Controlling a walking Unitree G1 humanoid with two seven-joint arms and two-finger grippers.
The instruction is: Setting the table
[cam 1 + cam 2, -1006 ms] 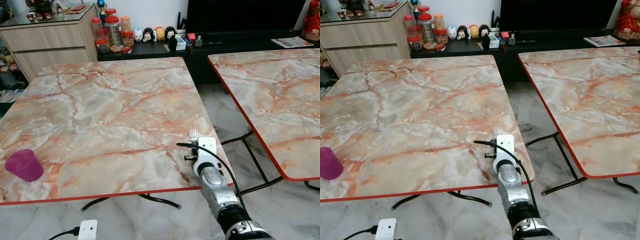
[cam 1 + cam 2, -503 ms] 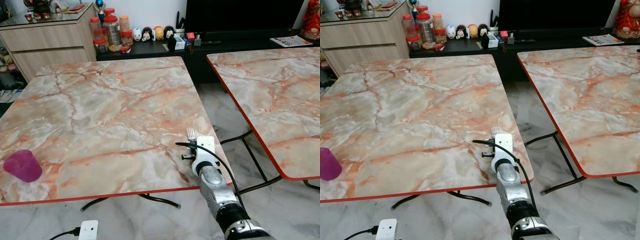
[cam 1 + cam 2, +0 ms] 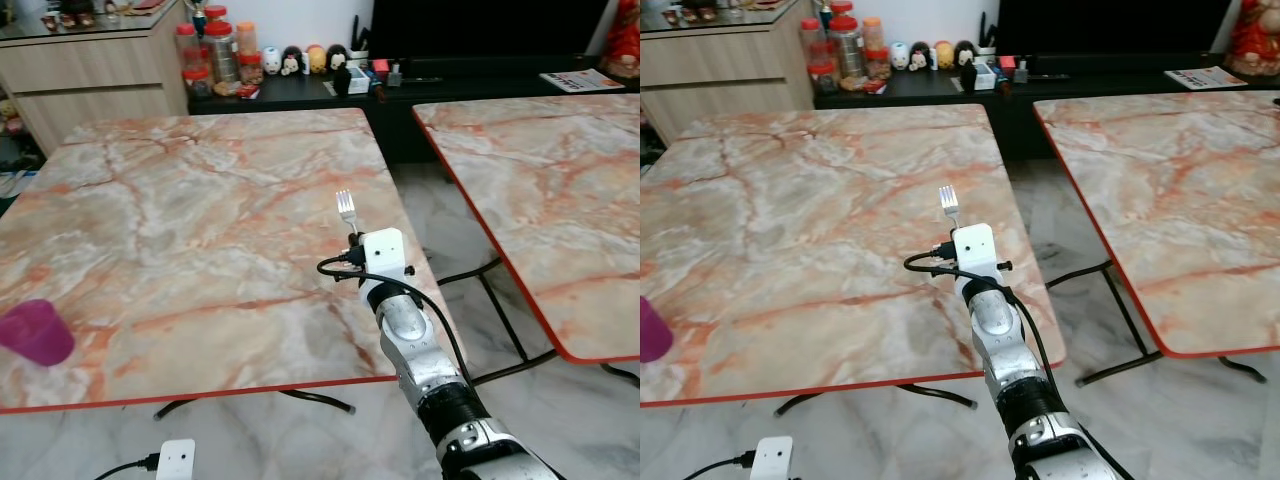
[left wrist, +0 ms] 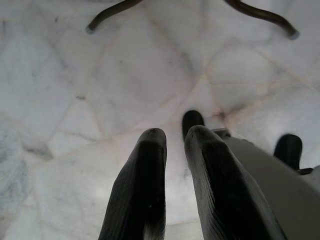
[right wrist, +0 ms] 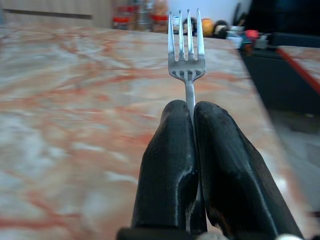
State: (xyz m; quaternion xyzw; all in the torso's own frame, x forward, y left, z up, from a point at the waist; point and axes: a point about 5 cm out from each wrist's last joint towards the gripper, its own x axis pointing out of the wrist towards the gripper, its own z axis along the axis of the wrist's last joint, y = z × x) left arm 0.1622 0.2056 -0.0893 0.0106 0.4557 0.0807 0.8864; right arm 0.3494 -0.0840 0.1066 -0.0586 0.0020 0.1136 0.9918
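- A home's living and dining room.
- Two marble-patterned folding tables (image 3: 200, 200) stand on a pale marble floor (image 3: 440, 215).
- At the far side: a wooden sideboard (image 3: 95, 85), food jars (image 3: 215, 55), small figurines (image 3: 305, 60) on a low black cabinet (image 3: 450, 85).

The near table (image 3: 200, 210) lies ahead of the robot, from about ten to one o'clock. A second table (image 3: 540, 190) stands beside it at two o'clock, apart from it, with floor (image 3: 440, 215) between them. On the near table, a cup (image 3: 35, 332) sits at nine o'clock by the near edge. The right gripper (image 5: 192, 112) hangs over the near table's right part at about one o'clock, holding a fork (image 3: 347, 209) that points away toward twelve. Behind both tables a low shelf (image 3: 300, 92) runs across at twelve, with jars (image 3: 215, 55) and small figures (image 3: 305, 60) on it. A cabinet (image 3: 90, 85) stands at eleven, left of the shelf. The left gripper (image 4: 172, 137) hangs over the floor. Its camera housing shows at seven.
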